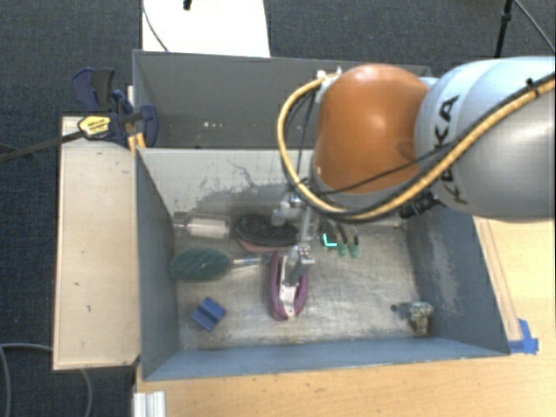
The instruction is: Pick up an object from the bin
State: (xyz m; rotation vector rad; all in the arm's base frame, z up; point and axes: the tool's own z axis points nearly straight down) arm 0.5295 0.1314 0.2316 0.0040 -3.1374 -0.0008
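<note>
Looks down into a grey metal bin (pixel 452 259), with the arm reaching in from the right under a rounded orange cover (pixel 369 129). Sets the gripper (pixel 300 266) low near the bin's middle, right at the far end of a purple loop-shaped thing (pixel 280 301) lying flat on the floor, stretched from near to far. Seems to touch that loop or hang just above it; cannot tell which. Cannot tell how wide the jaws stand, nor whether anything sits between them. Probably lined up on the loop's thin rim, the easiest edge to pinch from above.

Just beyond the gripper on the far side, a dark oval thing (pixel 261 229), close enough to crowd a grasp. To the left, a green oval paddle (pixel 198 264) with a pale handle pointing right toward the loop and ending just beside it, likely to get nudged during a lift. Further to the far left, a clear tube (pixel 205 227). In the near left, a small blue block (pixel 208 314), well apart. Near the near right corner, a small brownish thing (pixel 420 317), also well apart. Bare floor to the right of the loop, but with small green-tipped things close by on the far side.
</note>
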